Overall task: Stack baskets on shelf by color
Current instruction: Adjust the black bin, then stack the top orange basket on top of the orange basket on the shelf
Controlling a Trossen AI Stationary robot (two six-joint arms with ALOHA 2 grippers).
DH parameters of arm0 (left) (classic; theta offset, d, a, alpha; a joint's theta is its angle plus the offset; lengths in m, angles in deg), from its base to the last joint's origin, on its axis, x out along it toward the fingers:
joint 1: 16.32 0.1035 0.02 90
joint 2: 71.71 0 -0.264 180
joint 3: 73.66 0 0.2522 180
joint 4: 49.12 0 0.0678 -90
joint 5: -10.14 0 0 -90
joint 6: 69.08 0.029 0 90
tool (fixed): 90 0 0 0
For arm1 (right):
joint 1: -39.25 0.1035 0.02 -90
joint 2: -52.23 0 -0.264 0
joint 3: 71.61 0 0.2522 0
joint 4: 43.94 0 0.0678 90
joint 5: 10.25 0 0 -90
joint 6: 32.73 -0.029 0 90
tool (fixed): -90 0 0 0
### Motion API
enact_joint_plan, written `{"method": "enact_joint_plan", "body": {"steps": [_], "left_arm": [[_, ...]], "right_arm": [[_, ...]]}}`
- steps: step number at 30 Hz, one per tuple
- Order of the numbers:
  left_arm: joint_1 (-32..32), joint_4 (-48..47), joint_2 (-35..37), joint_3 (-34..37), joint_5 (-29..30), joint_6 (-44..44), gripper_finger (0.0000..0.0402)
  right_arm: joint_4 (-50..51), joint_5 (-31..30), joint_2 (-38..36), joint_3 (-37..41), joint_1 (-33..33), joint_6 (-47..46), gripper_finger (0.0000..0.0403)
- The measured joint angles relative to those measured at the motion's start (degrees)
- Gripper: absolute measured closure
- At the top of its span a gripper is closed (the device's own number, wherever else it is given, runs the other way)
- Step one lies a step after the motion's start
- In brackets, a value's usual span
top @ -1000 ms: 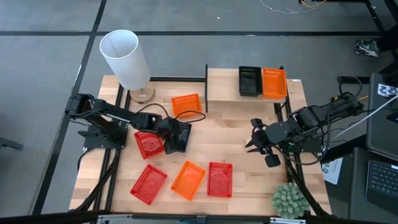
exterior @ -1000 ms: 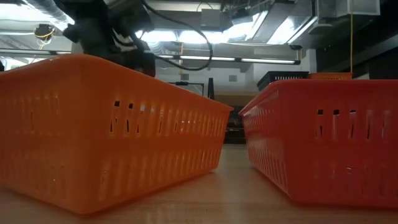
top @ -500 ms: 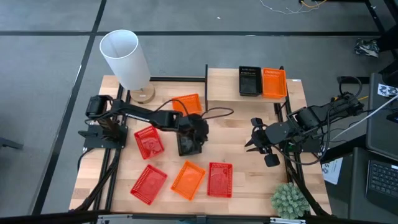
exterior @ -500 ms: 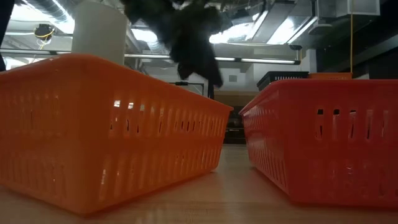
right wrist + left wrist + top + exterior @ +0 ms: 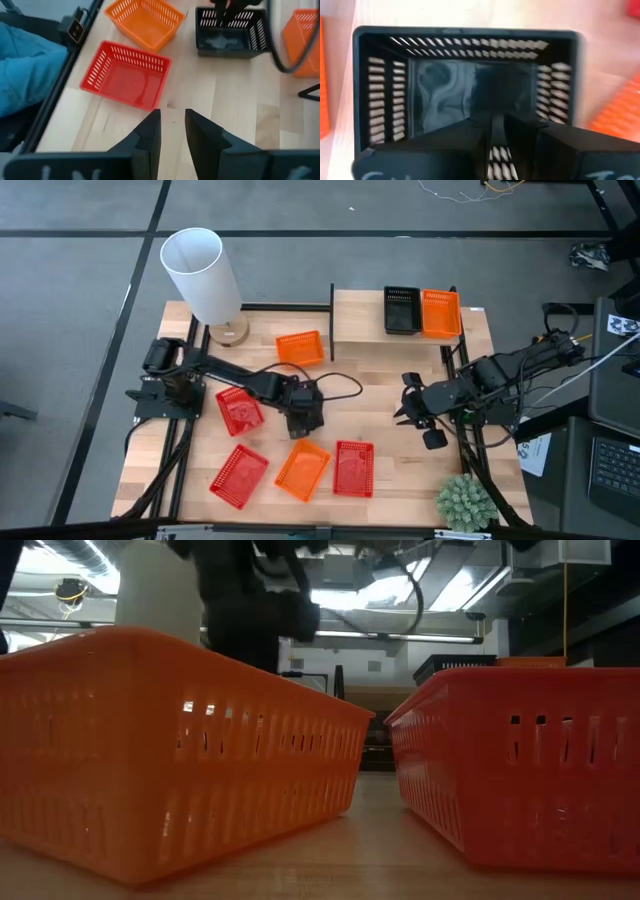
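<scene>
Shifted toward the table's middle, left tool (image 5: 305, 418) pinches a black perforated plastic basket (image 5: 303, 416) wall.

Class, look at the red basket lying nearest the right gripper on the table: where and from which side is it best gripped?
Grip the red basket by a rim wall, coming from above. It sits upright and open-topped, so one finger can probably slip inside and one outside; its thin perforated wall suits the right gripper.

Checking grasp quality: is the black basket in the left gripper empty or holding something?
Empty. The left wrist view looks straight into the black basket and shows only its bare glossy floor; the left gripper pinches its wall.
</scene>
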Motion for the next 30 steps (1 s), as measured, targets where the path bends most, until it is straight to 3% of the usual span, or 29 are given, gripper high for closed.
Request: {"method": "enact_joint_plan", "body": {"steps": [6,11,15,22,27,30], "left_arm": [[7.18,8.18,-7.85,-1.27,2.27,0.92,0.0360],[6.31,20.40,-13.24,-10.55,-4.13,7.59,0.0360],[1.87,17.44,-14.07,-16.37,4.10,13.60,0.0360],[-2.79,-10.74,-10.92,-20.91,25.93,11.39,0.0360],[0.40,-29.83,-8.68,-20.74,27.00,3.70,0.0360],[3.08,-34.60,-5.64,-19.26,27.04,1.85,0.0360]], "right_arm": [[-1.47,0.00,0.01,2.64,0.00,0.10,0.0315],[-1.75,0.00,-0.02,2.88,-0.02,0.24,0.0315],[-1.17,0.04,-0.02,2.88,0.00,-1.24,0.0315],[-0.35,0.16,-0.02,2.88,0.00,-4.82,0.0315],[-0.34,0.11,-0.02,2.88,0.00,-5.92,0.0315],[-0.34,0.07,-0.04,2.88,0.00,-5.77,0.0315]]}}
